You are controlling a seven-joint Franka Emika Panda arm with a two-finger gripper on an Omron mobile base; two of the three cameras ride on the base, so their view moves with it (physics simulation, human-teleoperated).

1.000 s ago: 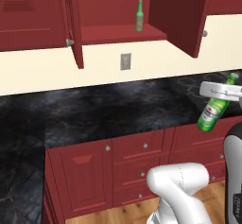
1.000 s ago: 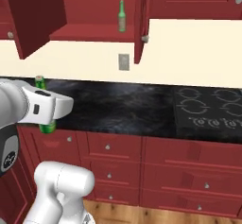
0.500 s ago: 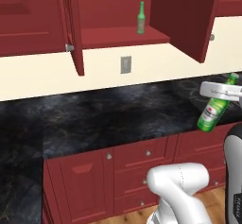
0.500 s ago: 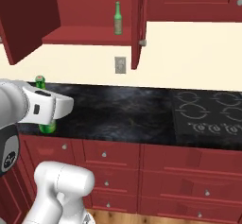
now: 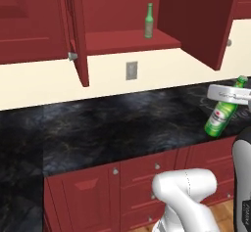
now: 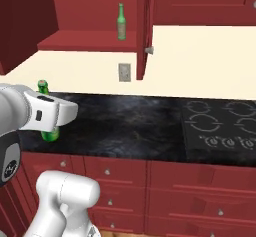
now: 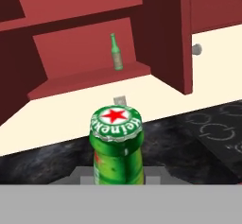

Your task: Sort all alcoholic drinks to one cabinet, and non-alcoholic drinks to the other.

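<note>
Your gripper (image 5: pixel 234 95) is clamped on the neck of the bright green bottle (image 5: pixel 221 112), which hangs tilted in the air, cap up and back toward you, its body slanting down over the front part of the black counter (image 5: pixel 122 128). From the hand camera you look straight along that bottle (image 7: pixel 116 147) at its green cap with a red star, and past it toward the open wall cabinet (image 7: pixel 85 48). On the right base camera the bottle (image 6: pixel 48 131) shows as a cap above the hand and a green base below it, with the white hand across its middle.

The paler olive bottle (image 5: pixel 149 21) stands upright on the shelf of the open cabinet (image 5: pixel 127 42), well above and to your left of the held one. Under the shelf a small grey wall outlet (image 5: pixel 131 71) sits on the cream wall. Further right along the counter lies a black cooktop (image 6: pixel 220 126).
</note>
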